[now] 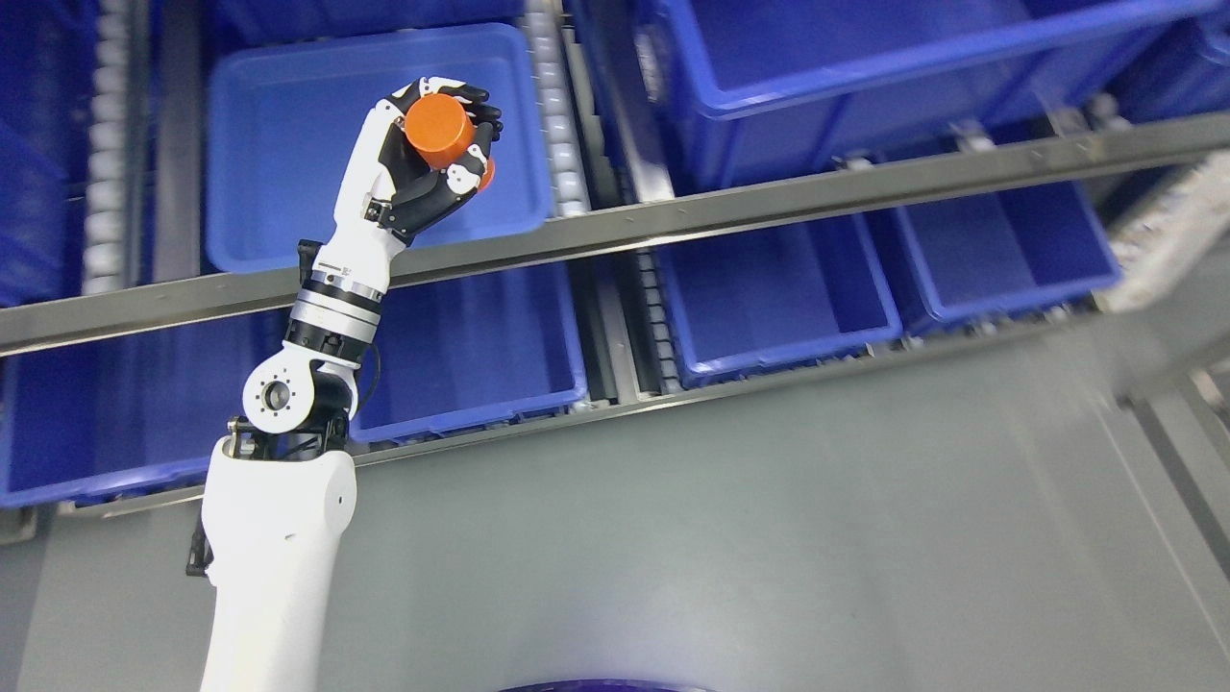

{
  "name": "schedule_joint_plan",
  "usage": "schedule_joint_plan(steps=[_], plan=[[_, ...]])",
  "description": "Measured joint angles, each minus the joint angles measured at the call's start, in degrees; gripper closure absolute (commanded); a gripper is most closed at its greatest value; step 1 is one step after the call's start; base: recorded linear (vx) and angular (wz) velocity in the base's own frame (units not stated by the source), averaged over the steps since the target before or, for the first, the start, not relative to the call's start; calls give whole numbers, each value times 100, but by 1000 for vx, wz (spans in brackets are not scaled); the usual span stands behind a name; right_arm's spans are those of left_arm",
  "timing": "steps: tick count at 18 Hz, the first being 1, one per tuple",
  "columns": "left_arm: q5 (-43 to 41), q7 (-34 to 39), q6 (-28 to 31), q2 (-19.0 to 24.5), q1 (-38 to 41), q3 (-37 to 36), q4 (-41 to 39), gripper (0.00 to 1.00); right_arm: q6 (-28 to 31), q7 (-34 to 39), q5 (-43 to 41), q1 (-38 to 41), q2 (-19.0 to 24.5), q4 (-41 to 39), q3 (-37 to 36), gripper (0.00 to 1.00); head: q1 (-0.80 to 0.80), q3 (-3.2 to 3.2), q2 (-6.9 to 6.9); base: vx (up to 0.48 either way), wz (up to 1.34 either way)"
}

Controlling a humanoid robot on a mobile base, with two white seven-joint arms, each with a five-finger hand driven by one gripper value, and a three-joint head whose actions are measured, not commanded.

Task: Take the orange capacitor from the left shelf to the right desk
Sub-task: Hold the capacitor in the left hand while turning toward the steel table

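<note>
The left hand (432,154) is wrapped tight around the orange capacitor (439,130), up in front of a blue bin (288,144) on the shelf (673,216). Its round end faces us. No desk shows, so it must go right.

Blue bins (769,298) on metal racks (730,213); grey floor (769,538)

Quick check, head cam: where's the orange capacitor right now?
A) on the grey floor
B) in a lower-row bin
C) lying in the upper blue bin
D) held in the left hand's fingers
D: the left hand has its fingers curled around the orange capacitor, raised in front of the upper blue bin, not resting in it.
</note>
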Motion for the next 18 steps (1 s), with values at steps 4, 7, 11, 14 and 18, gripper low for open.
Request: schedule_joint_plan(steps=[4, 7, 11, 14, 18], plan=[[0, 0, 32, -2, 42, -28, -67, 98, 21, -17, 0, 1, 0, 0, 0, 0, 0, 0, 0, -150, -693], [3, -4, 41, -3, 63, -41, -99, 98, 23, -37, 0, 2, 0, 0, 0, 0, 0, 0, 0, -115, -841], [5, -6, 42, -5, 79, -53, -131, 98, 27, -39, 0, 2, 0, 0, 0, 0, 0, 0, 0, -31, -815], [5, -6, 42, -6, 86, -55, -145, 98, 27, -56, 0, 1, 0, 0, 0, 0, 0, 0, 0, 66, -546], [6, -6, 42, -6, 90, -63, -161, 98, 32, -59, 0, 0, 0, 0, 0, 0, 0, 0, 1, 96, -414]])
